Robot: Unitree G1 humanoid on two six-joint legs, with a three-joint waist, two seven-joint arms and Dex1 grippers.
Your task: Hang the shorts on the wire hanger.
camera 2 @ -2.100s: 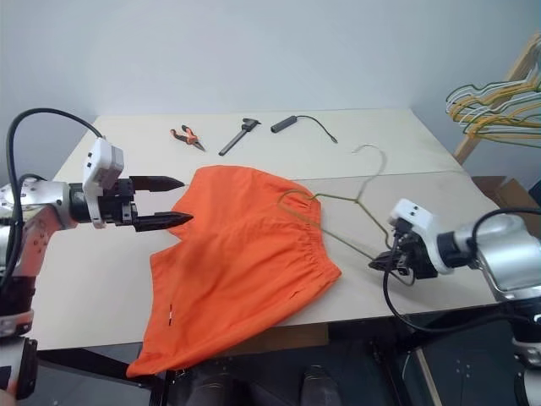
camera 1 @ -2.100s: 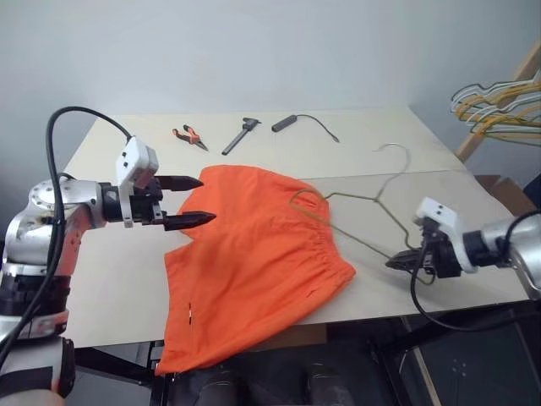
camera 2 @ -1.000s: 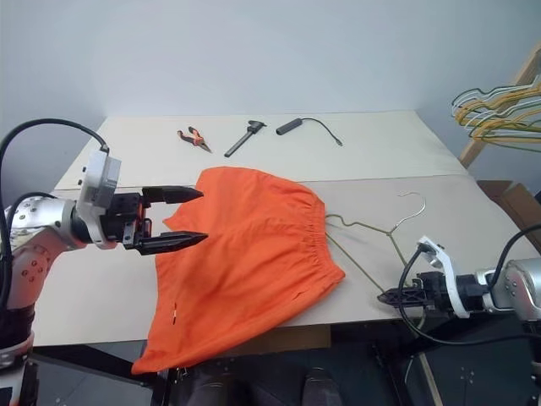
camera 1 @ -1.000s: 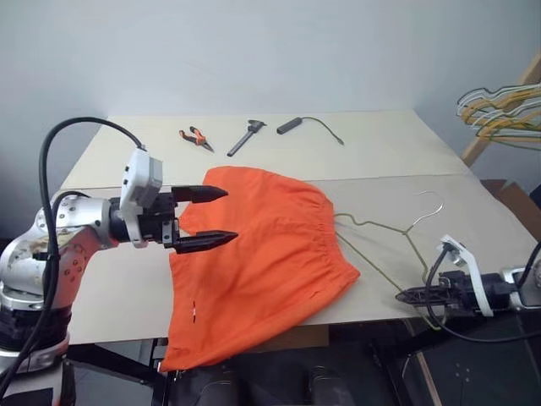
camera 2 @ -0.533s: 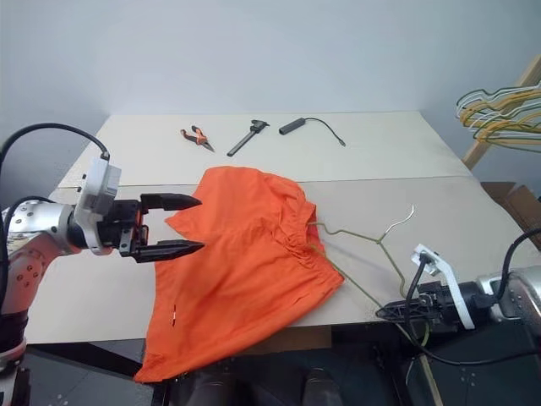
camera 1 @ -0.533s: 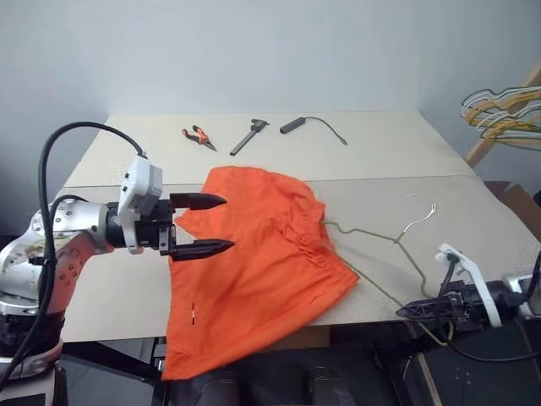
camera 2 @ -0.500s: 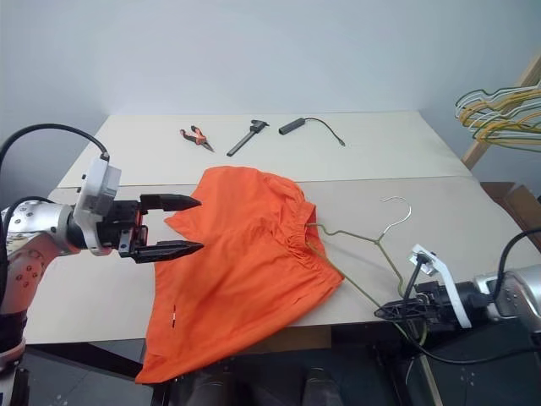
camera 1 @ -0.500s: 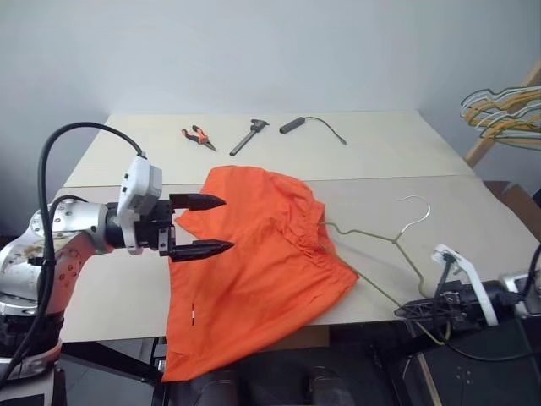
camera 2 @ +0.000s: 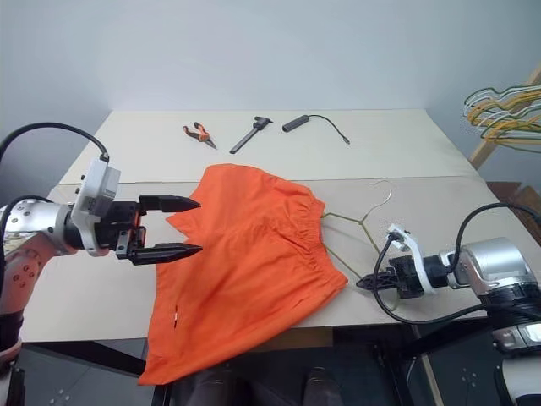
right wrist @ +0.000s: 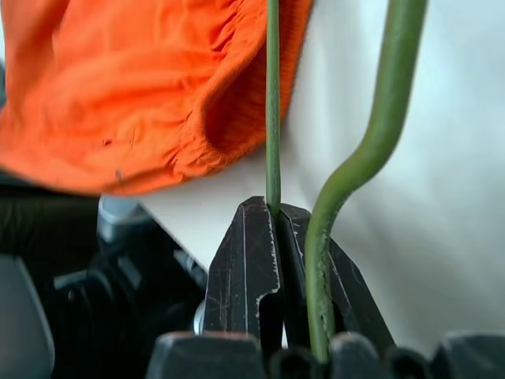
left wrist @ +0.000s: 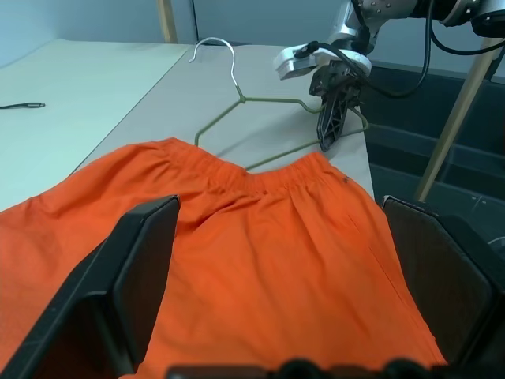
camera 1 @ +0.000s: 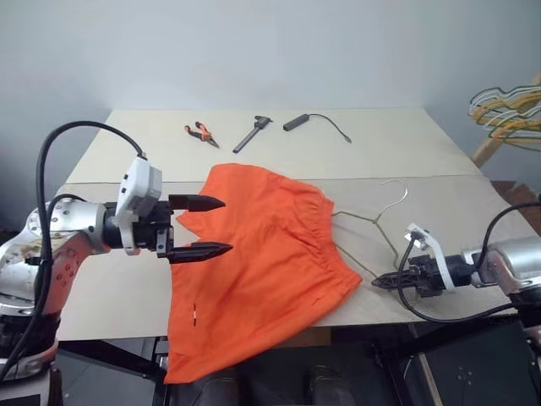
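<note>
shorts [camera 1: 258, 254]: bright orange, plain
wire hanger [camera 1: 365, 222]: olive-bronze
worktop [camera 1: 380, 156]: pale cream
pliers [camera 1: 199, 132]: orange-and-black handles
left claw [camera 1: 211, 227]: black fingers

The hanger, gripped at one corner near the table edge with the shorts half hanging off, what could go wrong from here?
1. The right gripper pinches the hanger at one thin corner wire, as the right wrist view shows; it may twist or slip in the jaws.
2. The shorts droop over the front table edge; dragging could pull them off.
3. The left gripper hovers open, holding nothing, so the waistband may bunch against the wire.
</note>
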